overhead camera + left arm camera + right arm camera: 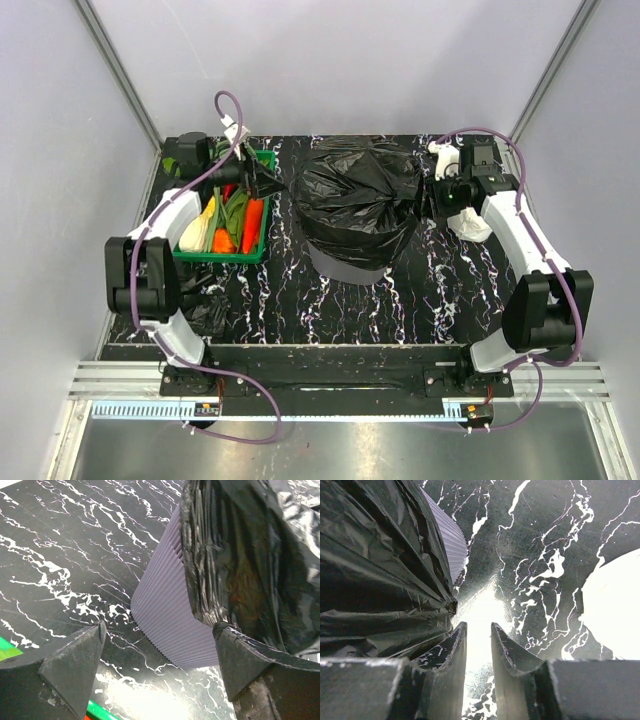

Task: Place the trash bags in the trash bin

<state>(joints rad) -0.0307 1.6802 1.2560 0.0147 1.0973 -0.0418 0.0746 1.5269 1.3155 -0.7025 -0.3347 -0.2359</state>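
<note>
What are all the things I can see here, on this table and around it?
trash bin: one, grey, middle of the table, its top covered by a bag.
trash bags: two, glossy black; one draped over the bin, the other bag crumpled on the table at near left.
crate: one, green, left of the bin.
vegetables: several, orange, green, pale and red, inside the crate.
white object: one, right of the bin.
table: one, black with white veins.
left gripper: one, black, open wide beside the bin.
right gripper: one, black, narrowly open, empty, beside the bag.
</note>
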